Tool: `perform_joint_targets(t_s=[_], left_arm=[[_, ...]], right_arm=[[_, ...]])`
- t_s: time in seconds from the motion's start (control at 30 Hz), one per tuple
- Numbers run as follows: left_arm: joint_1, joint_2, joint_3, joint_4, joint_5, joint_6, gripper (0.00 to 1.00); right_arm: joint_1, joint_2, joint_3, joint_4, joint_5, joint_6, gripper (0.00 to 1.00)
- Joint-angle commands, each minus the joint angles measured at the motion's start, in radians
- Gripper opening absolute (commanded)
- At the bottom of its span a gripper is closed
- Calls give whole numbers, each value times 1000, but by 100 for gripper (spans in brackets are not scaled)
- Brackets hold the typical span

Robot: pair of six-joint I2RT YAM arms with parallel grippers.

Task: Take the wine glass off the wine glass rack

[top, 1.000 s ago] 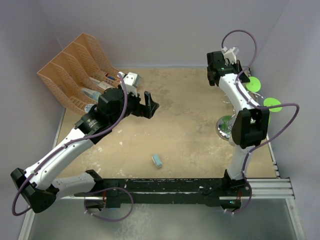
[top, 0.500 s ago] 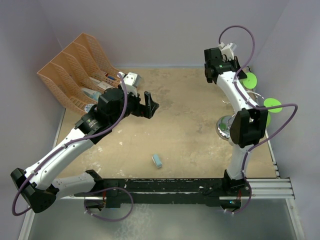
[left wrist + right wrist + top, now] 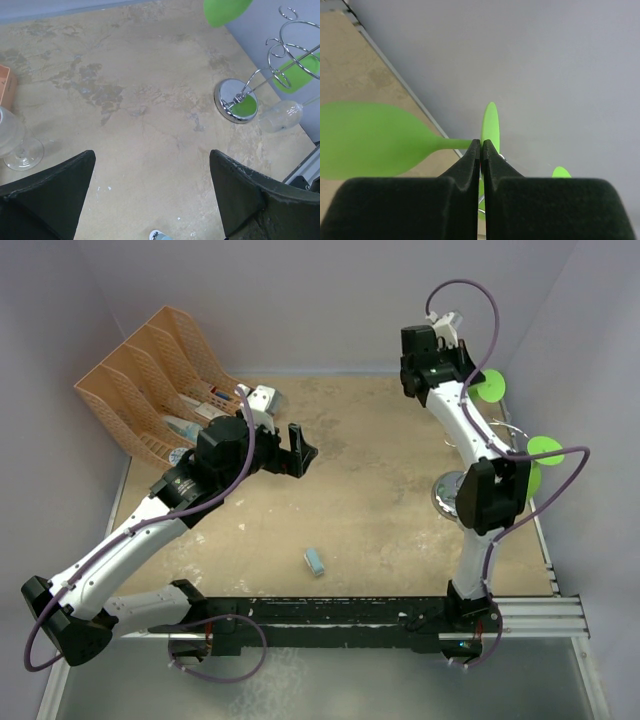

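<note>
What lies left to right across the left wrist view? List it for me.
Standing clear glass → small blue item at the bottom edge → wine glass rack's round chrome base → second clear glass. The green wine glass at the top overlaps the base, so it is left out.

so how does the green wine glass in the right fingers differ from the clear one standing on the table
The green wine glass is opaque; the clear wine glass is see-through. The green one is clamped by its stem in the right gripper's shut fingers; the clear one stands upright on the tan table. Both are stemmed.
</note>
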Motion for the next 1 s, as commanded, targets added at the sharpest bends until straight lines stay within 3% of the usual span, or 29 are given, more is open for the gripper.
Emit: perform_joint_targets(t_s=[0.0,0.13,0.4,0.77,0.97], left_arm=[[-2,3,10,18,-15,17,92],[1,12,12,15,-20,18,92],[5,29,15,6,-39,19,89],[8,-2,-20,54,-88,28,78],[9,-91,-48,93,-139,-11,79]], right_arm=[[61,-67,25,250,9,-148,0],[122,-96,35,262,-61,-116,0],[186,-171,114,77,-392,199,0],[187,-574,-338,396,-965,424,0],[184,-770,-510,522,-1111,531,0]])
